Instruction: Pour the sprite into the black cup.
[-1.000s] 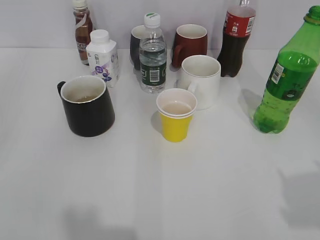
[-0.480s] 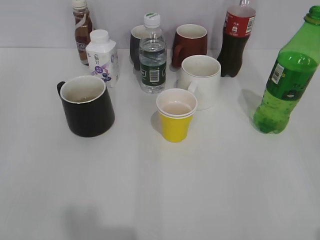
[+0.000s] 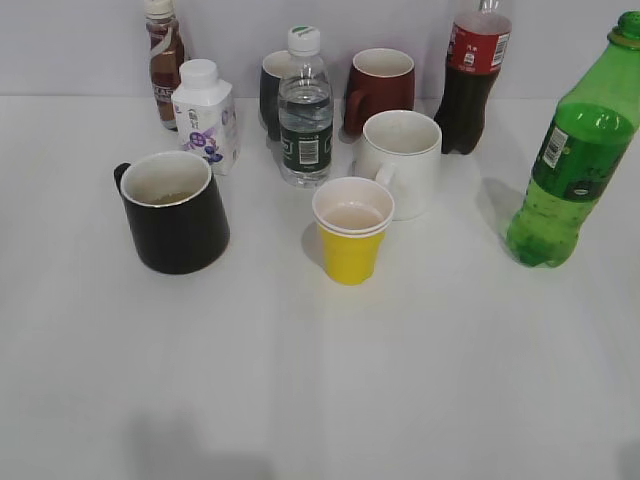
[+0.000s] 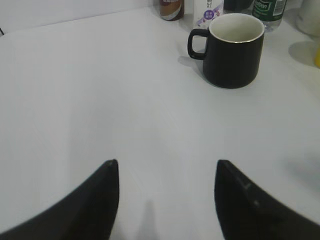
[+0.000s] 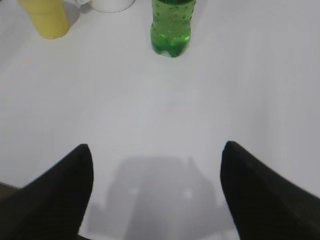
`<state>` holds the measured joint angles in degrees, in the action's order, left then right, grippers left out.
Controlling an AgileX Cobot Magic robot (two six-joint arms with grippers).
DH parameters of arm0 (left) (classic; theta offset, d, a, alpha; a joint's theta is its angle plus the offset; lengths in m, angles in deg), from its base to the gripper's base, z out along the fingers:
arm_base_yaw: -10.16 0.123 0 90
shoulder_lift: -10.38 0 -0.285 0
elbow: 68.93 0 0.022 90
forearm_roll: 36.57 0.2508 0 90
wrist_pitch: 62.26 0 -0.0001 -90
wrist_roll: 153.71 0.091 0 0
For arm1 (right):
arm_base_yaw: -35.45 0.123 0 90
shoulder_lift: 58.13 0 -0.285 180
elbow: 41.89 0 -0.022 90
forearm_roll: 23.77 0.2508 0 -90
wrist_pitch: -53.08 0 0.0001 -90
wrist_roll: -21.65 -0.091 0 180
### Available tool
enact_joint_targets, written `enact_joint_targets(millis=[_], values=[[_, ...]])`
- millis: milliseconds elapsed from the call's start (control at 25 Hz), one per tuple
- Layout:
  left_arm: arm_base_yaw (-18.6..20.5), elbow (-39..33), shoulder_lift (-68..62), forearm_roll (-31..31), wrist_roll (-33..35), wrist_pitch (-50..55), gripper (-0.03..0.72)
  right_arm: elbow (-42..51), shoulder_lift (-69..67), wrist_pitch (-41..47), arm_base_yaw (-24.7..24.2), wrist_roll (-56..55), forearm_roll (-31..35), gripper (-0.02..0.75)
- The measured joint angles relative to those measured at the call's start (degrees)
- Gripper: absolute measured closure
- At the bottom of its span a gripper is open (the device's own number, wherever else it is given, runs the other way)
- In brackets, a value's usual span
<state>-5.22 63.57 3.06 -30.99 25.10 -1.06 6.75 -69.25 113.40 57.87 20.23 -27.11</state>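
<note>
Two grippers hang over bare table with their jaws spread and nothing between them: the left gripper (image 4: 165,200) faces the black cup (image 3: 174,211), which stands upright at the left of the white table (image 3: 320,380), handle turned away from the other vessels, with what may be a little liquid at its bottom. The right gripper (image 5: 157,200) faces the sprite (image 3: 572,160), upright at the far right, well apart from the cup, with a yellow cup (image 3: 351,230) and white mug (image 3: 402,163) between them.
</note>
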Motion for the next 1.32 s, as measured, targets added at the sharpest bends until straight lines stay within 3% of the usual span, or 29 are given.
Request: enact_joint_targets(millis=[280, 480, 640, 1320], values=[[0.91, 0.00, 0.00, 0.00, 0.05, -0.06, 0.228, 0.00, 0.00, -0.40, -1.47, 0.13, 0.11, 0.146], [8.03, 0.00, 0.00, 0.00, 0.05, -0.11, 0.255, 0.00, 0.92, -0.57, -11.96, 0.13, 0.11, 0.146], [12.41, 0.00, 0.00, 0.00, 0.05, -0.11, 0.274, 0.00, 3.63, -0.72, -16.47, 0.13, 0.06, 0.146], [12.76, 0.00, 0.00, 0.00, 0.11, -0.11, 0.348, 0.06, 3.80, -0.72, -16.79, 0.13, 0.04, 0.149]])
